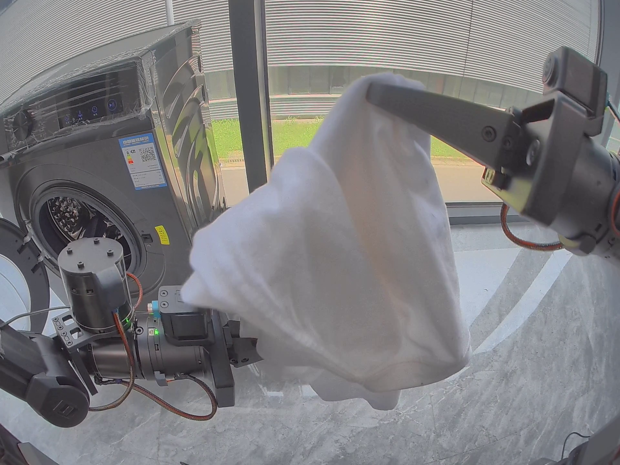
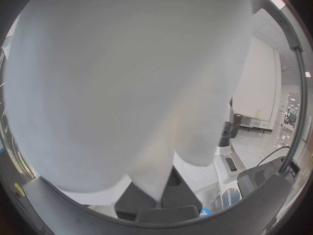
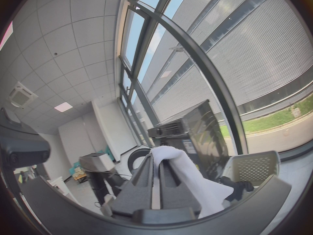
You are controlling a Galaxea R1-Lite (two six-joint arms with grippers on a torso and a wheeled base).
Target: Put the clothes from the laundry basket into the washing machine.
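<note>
White cloth garment (image 1: pixel 336 247) hangs stretched between two robot arms in front of the window, well off the grey marbled floor (image 1: pixel 529 369). Seen from the head camera, the right gripper (image 1: pixel 379 95) sits at about two o'clock, its fingers pressed together on the garment's top fold. That arm's wrist camera shows fabric draped over the closed tips.

The left gripper (image 2: pixel 158 202) sits low at about seven o'clock. Its own camera shows a twist of fabric running down between its fingers, so it appears to be pinching the lower edge, though cloth hides the tips themselves.

Held high at one end and low at the other, the garment is spread out rather than bunched. This is probably so that nothing trails on the floor and the low end can lead the way into the drum.

The dark grey front-loading washing machine (image 1: pixel 129 175) stands at nine o'clock. Its round door (image 1: pixel 19 279) is open and the dark drum opening (image 1: pixel 81 227) faces the left arm, near the cloth but apart from it.

Beside the machine, the pale perforated plastic laundry basket (image 3: pixel 256 168) holds a dark garment (image 3: pixel 236 185), so more loads look likely after this one.
</note>
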